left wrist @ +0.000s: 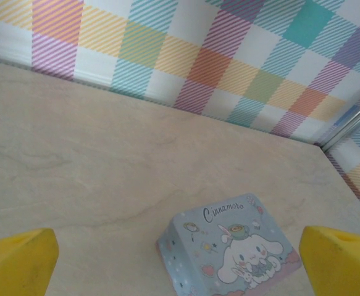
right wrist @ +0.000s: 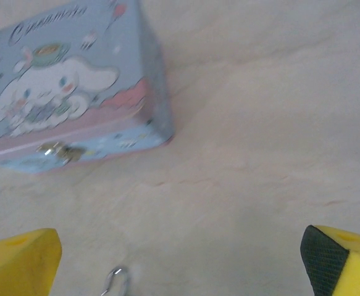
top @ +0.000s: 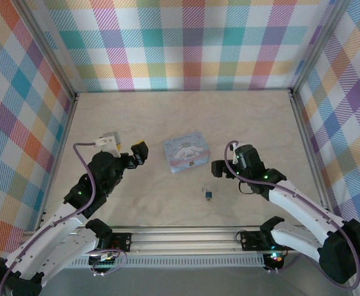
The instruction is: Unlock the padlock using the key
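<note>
Plaid walls (top: 192, 43) in pastel stripes close in the back and both sides, held by grey metal posts (top: 47, 48). The table (top: 167, 117) is pale beige with faint marble veining, and most of it is bare. A metal rail (top: 186, 237) runs along its near edge, where the two arms are mounted.

A pale blue tin (top: 188, 152) with a white cartoon dog on its lid lies flat near the middle, turned slightly askew. The right wrist view shows a small metal clasp (right wrist: 59, 151) on its side wall. It is the only bulky thing on the table and lies between the two arms.

The padlock (top: 208, 195) lies on the table nearer the rail than the tin, apart from it and toward the right arm. Nothing touches or covers it. At the bottom edge of the right wrist view is a thin silvery loop (right wrist: 117, 281); too little of it shows to tell what it is.

The left gripper (top: 136, 154) sits just left of the tin, its yellow fingers (left wrist: 16, 262) spread wide with nothing between them. The right gripper (top: 220, 168) sits right of the tin and beyond the padlock, its fingers (right wrist: 19, 262) likewise spread and empty. A purple cable (top: 84, 185) loops along each arm.
</note>
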`<state>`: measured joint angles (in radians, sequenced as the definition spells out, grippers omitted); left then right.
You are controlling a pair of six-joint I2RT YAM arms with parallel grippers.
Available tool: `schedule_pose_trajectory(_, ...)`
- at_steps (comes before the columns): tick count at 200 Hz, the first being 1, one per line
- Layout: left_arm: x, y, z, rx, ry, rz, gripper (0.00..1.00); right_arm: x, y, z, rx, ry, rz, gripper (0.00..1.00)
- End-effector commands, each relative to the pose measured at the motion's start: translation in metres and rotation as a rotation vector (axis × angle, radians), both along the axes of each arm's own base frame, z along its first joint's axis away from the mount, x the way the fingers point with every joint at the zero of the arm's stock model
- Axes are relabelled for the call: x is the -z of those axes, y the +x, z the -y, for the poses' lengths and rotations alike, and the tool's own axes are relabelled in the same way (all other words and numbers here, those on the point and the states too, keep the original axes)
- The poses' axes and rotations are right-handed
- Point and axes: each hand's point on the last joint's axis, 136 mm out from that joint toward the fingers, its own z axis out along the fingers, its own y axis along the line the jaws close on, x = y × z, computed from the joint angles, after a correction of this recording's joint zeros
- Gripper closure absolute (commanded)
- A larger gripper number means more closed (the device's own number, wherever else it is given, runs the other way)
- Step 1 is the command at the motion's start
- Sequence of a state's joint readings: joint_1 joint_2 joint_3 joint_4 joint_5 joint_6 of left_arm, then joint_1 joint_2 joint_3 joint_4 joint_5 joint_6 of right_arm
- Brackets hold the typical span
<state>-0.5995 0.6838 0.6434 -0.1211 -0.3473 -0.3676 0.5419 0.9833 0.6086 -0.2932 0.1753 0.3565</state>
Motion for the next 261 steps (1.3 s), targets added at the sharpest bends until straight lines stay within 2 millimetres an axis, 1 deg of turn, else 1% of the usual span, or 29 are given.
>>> schedule_pose_trajectory(1,-0.006,0.006,-0.009,-0.046,0.055,0.065,0.0,-0.025,0.025,0.034,0.118,-0.141,0.174,0.0)
schedule_pose_trajectory(34,-0.004,0.013,-0.015,-0.084,0.088,0.079,0.0,-0.047,0.045,0.059,0.18,-0.185,0.285,0.0)
schedule_pose_trajectory(62,-0.001,0.017,-0.013,-0.071,0.136,0.076,0.0,-0.054,0.061,0.08,0.225,-0.241,0.35,0.0)
schedule_pose_trajectory(78,0.003,0.019,-0.015,-0.079,0.166,0.067,0.0,-0.048,0.069,0.096,0.265,-0.268,0.368,0.0)
schedule_pose_trajectory(89,0.008,0.022,-0.016,-0.084,0.201,0.058,0.0,-0.041,0.074,0.106,0.288,-0.269,0.376,0.0)
schedule_pose_trajectory(114,0.02,0.029,-0.021,-0.105,0.269,0.037,0.0,-0.023,0.086,0.12,0.298,-0.246,0.398,0.0)
schedule_pose_trajectory(131,0.029,0.036,-0.031,-0.155,0.298,0.009,0.0,-0.013,0.092,0.133,0.335,-0.211,0.409,0.0)
schedule_pose_trajectory(149,0.039,0.042,-0.041,-0.195,0.324,-0.025,0.0,-0.008,0.098,0.143,0.367,-0.15,0.447,0.0)
schedule_pose_trajectory(158,0.043,0.045,-0.045,-0.21,0.325,-0.033,0.0,-0.004,0.099,0.145,0.371,-0.12,0.457,0.0)
schedule_pose_trajectory(160,0.044,0.046,-0.046,-0.211,0.326,-0.036,0.0,-0.004,0.1,0.145,0.372,-0.114,0.464,0.0)
schedule_pose_trajectory(161,0.043,0.046,-0.046,-0.213,0.325,-0.034,0.0,-0.008,0.102,0.146,0.374,-0.109,0.482,0.0)
schedule_pose_trajectory(192,0.06,0.055,-0.062,-0.266,0.339,-0.079,0.0,0.003,0.108,0.15,0.357,-0.101,0.511,0.0)
schedule_pose_trajectory(200,0.063,0.057,-0.065,-0.273,0.344,-0.086,0.0,0.009,0.11,0.15,0.352,-0.089,0.501,0.0)
schedule_pose_trajectory(235,0.076,0.064,-0.072,-0.289,0.37,-0.105,0.0,0.033,0.116,0.146,0.318,-0.07,0.493,0.0)
schedule_pose_trajectory(243,0.078,0.065,-0.074,-0.293,0.378,-0.112,0.0,0.032,0.119,0.145,0.312,-0.067,0.509,0.0)
schedule_pose_trajectory(261,0.084,0.068,-0.077,-0.303,0.393,-0.126,0.0,0.036,0.126,0.141,0.283,-0.071,0.451,0.0)
